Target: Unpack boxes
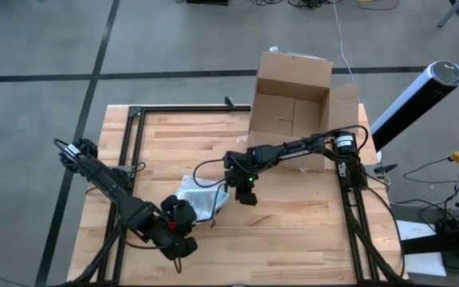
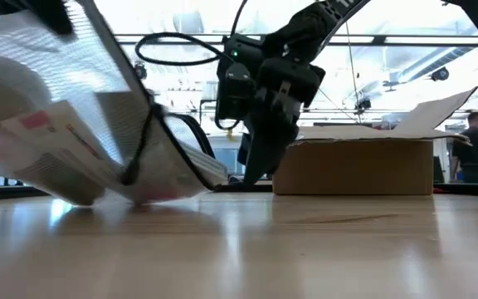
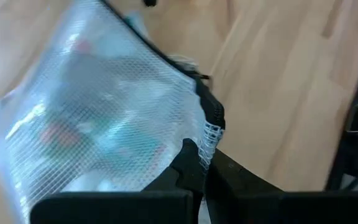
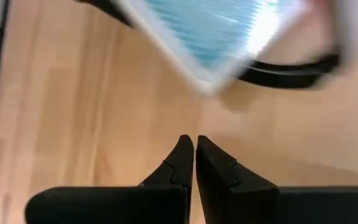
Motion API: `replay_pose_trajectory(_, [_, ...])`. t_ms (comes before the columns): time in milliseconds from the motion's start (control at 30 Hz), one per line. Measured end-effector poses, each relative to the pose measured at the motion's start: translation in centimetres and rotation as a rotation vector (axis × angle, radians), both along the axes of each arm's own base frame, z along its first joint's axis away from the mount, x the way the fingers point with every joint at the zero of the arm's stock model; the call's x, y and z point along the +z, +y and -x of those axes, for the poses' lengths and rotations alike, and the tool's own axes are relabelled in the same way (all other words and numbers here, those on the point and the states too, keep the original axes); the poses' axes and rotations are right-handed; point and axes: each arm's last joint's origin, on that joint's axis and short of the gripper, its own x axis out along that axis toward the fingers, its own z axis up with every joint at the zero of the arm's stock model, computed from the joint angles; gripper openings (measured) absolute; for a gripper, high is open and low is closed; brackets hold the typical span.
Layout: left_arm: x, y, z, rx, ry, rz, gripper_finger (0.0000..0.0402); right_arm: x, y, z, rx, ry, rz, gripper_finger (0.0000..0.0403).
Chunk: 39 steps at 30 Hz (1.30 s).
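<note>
box [image 1: 292,96] open at table's far edge, right of centre | right gripper [image 1: 248,197] closed, empty, mid-table, nearer of the two, box beyond it toward its own arm's base | left gripper [image 1: 188,214] clamped on mesh pouch [image 1: 199,198] edge, near front, farther off

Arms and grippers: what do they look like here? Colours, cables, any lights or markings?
Both arms are dark, nearly black, with jointed links. The left gripper and right gripper each end in two black tapered fingers with stepped, notched inner edges. Black cables loop loosely along both arms. A small green light glows on the right wrist housing in the high and low views. No readable markings show.
</note>
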Motion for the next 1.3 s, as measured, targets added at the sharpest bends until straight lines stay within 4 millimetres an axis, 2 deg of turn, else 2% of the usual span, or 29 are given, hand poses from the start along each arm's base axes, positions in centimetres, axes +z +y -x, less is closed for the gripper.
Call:
replay_pose_trajectory(200, [0.6,0.1,1.4,0.049,-0.002,-0.021,0.0000,0.2,-0.7,-0.3,-0.012,-0.036,-0.074,0.0000])
replay_pose_trajectory(367, [0.6,0.3,1.4,0.061,-0.024,-0.041,0.0000,1.1,2.2,-1.5,0.014,-0.137,-0.152,0.0000])
replay_pose_trajectory(500, [0.7,0.3,1.4,0.069,-0.035,-0.049,0.0000,1.6,4.6,-2.5,-0.053,-0.219,-0.074,0.0000])
replay_pose_trajectory(600, [0.9,0.3,1.4,0.073,-0.049,-0.037,0.0000,1.9,5.3,-2.9,-0.142,-0.257,-0.011,0.0000])
replay_pose_trajectory(733, [1.4,0.4,1.3,0.075,-0.085,-0.014,0.0000,2.0,4.6,-3.2,-0.221,-0.285,0.038,0.0000])
replay_pose_trajectory(933, [2.2,0.3,1.3,0.066,-0.109,0.006,0.0000,2.0,2.9,-3.2,-0.247,-0.274,0.024,0.0000])
replay_pose_trajectory(1300, [2.2,0.3,1.3,0.052,-0.105,-0.004,0.0000,2.1,2.5,-2.7,-0.226,-0.227,0.020,0.0000])
